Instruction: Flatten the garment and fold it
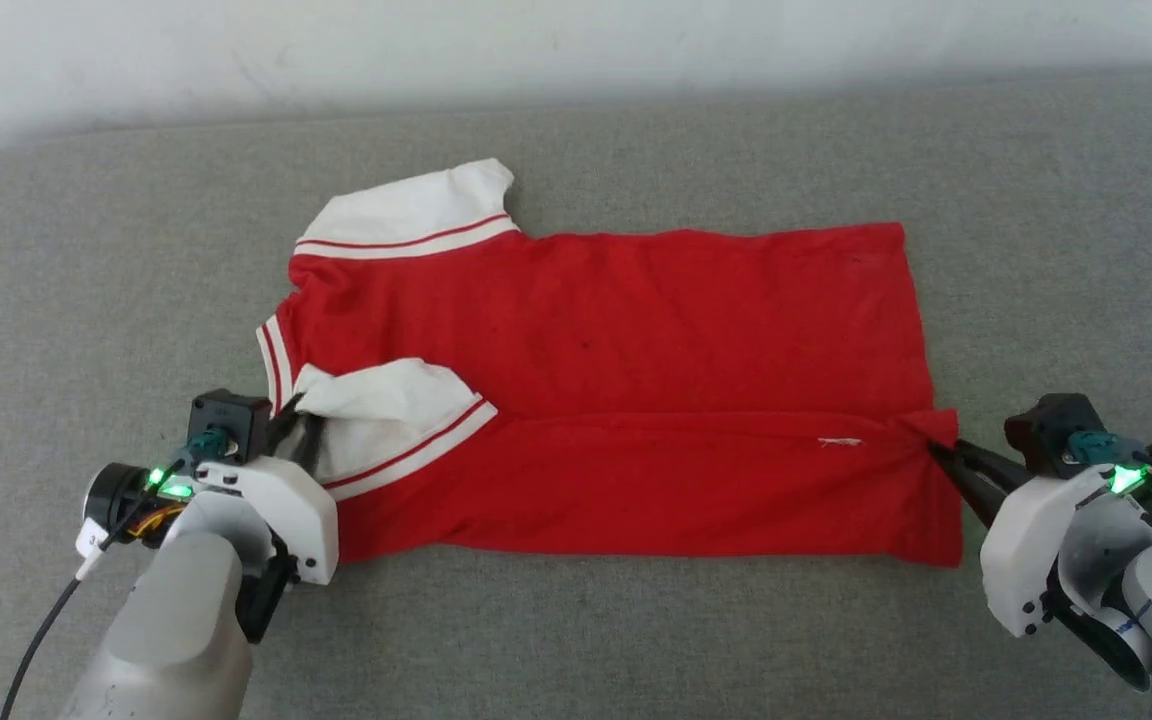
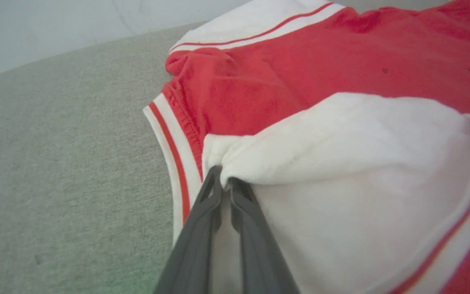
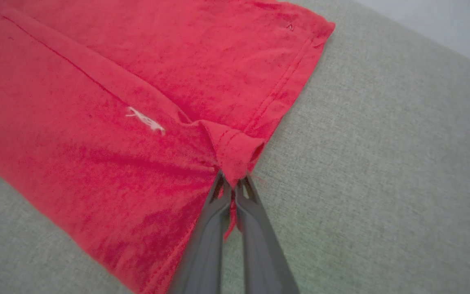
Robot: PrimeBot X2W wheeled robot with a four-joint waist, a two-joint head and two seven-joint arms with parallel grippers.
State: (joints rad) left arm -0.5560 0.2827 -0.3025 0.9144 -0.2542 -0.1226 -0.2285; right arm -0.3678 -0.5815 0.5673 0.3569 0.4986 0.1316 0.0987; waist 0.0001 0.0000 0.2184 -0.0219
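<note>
Flat grey woven surface [image 1: 576, 640], wide, rounded at the far left corner, meeting a plain pale wall [image 1: 576, 50] along the far edge. Soft, even light throughout.

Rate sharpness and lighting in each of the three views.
Head view: soft even light, no glare, shirt sharp, faint shadow under its near edge. Left wrist view: fingers blurred up close, white sleeve nearly washed out. Right wrist view: fingers soft too, shirt texture clear, no hard shadows.

A red shirt [image 1: 636, 330] with white sleeves lies partly folded on the soft gray cloth top [image 1: 576, 640].
</note>
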